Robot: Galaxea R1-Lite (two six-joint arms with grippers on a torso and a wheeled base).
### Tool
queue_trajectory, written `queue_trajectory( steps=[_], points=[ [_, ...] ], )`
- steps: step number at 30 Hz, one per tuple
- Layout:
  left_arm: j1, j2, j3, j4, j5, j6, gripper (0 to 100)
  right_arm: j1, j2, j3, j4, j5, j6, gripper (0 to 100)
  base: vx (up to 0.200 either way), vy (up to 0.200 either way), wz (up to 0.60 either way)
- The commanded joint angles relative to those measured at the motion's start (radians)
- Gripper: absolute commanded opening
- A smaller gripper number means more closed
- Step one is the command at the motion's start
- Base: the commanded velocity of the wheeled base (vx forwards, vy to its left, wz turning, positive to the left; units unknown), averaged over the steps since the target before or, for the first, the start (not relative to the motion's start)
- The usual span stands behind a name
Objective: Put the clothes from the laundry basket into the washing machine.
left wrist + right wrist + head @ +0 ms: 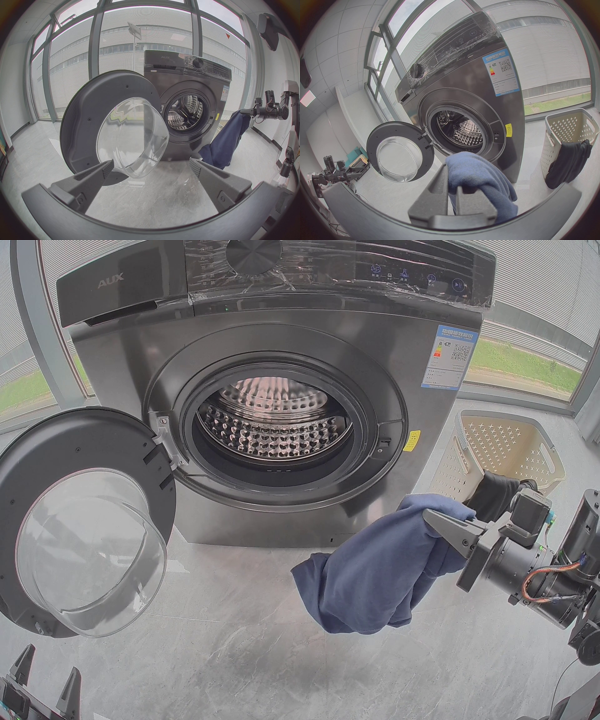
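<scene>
Blue garment (375,565) drapes over right tool (432,519) (clamped tight), covering its fingertips.

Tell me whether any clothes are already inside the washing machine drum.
No, the drum shows bare perforated metal; the blue garment hangs from the right gripper outside it.
</scene>
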Motion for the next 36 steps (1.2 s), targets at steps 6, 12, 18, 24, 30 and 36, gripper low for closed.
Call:
queue_trajectory(
  steps=[6,12,18,24,30,36],
  points=[
    [0.0,0.0,0.015,0.0,0.0,0.001,100,0.0,0.004,0.001,-0.001,0.0,0.0,0,0.0,0.0,0.0],
    [0.0,0.0,0.015,0.0,0.0,0.001,100,0.002,0.004,0.001,-0.001,0.0,0.0,0,0.0,0.0,0.0],
    [0.0,0.0,0.015,-0.001,0.0,0.001,100,0.002,0.004,0.001,-0.001,0.002,0.002,0,0.0,0.067,0.0],
    [0.0,0.0,0.015,0.0,0.001,-0.001,100,0.0,0.006,0.01,-0.002,0.002,0.003,0,0.0,0.033,0.0],
    [0.0,-0.001,0.015,0.0,0.001,-0.001,100,0.002,0.015,0.012,-0.002,0.002,0.02,0,0.0,0.0,0.0],
    [0.002,-0.006,0.015,0.0,0.001,-0.001,100,0.01,0.017,0.015,0.001,0.0,0.023,0,0.0,0.0,0.0]
  ],
)
